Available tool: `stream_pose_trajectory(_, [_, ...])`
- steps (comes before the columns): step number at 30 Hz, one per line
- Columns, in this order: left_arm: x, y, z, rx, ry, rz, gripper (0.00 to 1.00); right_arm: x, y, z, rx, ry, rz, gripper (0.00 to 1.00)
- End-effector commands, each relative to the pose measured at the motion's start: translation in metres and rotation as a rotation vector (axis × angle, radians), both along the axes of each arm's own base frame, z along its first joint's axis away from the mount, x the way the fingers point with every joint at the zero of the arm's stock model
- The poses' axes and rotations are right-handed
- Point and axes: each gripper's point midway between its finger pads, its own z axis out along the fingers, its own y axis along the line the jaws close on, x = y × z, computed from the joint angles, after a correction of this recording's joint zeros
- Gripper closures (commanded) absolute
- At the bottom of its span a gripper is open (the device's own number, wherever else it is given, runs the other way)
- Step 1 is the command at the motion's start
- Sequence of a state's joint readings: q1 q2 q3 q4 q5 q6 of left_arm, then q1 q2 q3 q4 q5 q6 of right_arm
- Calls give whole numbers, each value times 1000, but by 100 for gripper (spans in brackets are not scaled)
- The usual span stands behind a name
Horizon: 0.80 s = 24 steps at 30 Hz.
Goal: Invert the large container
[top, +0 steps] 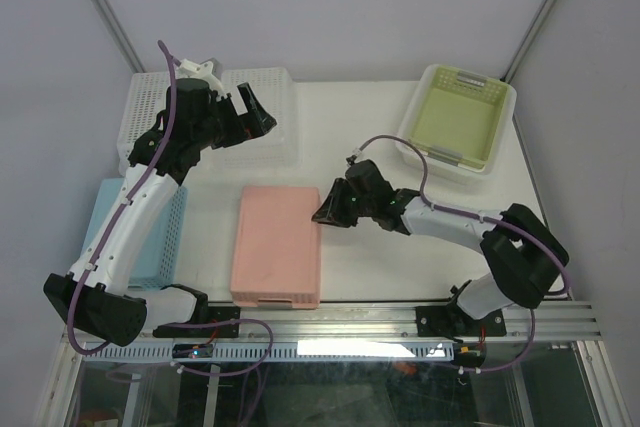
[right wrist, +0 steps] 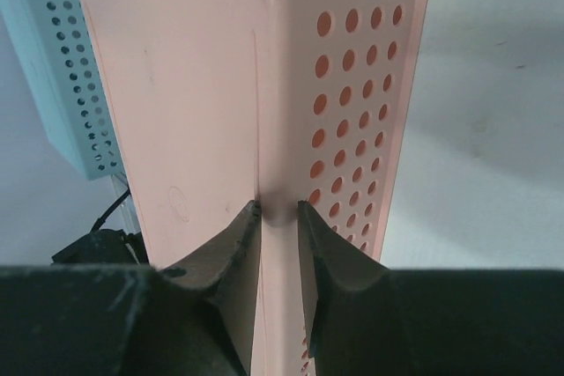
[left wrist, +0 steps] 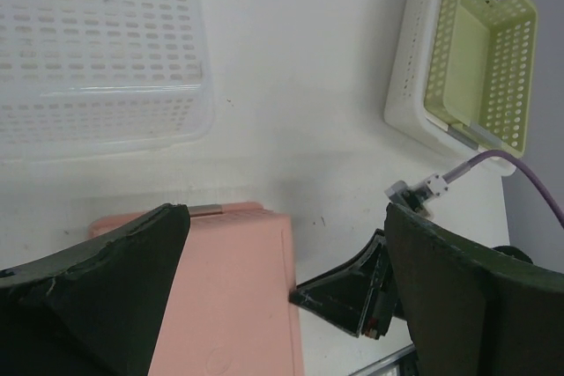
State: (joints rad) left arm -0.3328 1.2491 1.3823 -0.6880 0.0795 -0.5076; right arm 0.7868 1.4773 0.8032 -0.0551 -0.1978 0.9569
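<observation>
The large container (left wrist: 97, 41) sits at the table's (top: 350, 117) far left, beneath the spread, empty left fingers (left wrist: 106, 297). The right fingers (right wrist: 233, 253) touch the overturned pink basket's (top: 275, 242) edge. A green basket (left wrist: 480, 50) nests inside a white basket (left wrist: 405, 77).

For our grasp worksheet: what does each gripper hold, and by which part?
Right gripper holds nothing, only touching the pink perforated plastic basket at its upturned base edge; left gripper holds nothing.

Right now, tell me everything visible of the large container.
The large container is a wide, shallow rectangular tub of translucent whitish plastic with rounded corners. It lies flat at the far left of the table, slotted grid face up, walls flaring downward, seemingly inverted. The left gripper, jaws open, hangs by its right end without touching.
</observation>
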Motion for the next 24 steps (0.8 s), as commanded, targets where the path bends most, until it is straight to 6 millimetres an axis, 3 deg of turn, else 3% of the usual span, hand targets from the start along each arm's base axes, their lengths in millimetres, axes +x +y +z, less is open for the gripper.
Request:
stream_pose_trajectory(1, [-3,1,21,-8,-79,-13,1,12,34,12,80,11,-78,75])
stream_pose_trajectory(5, [-6,4,21,0,-81,-6,1,28,60,19,125,11,-107,76])
stream_pose_trajectory(11, [-8,8,23,16,-89,2,1,46,80,13,126,17,-118,77])
stream_pose_trajectory(24, [-11,9,25,21,-96,2,1,64,90,3,157,62,-148,78])
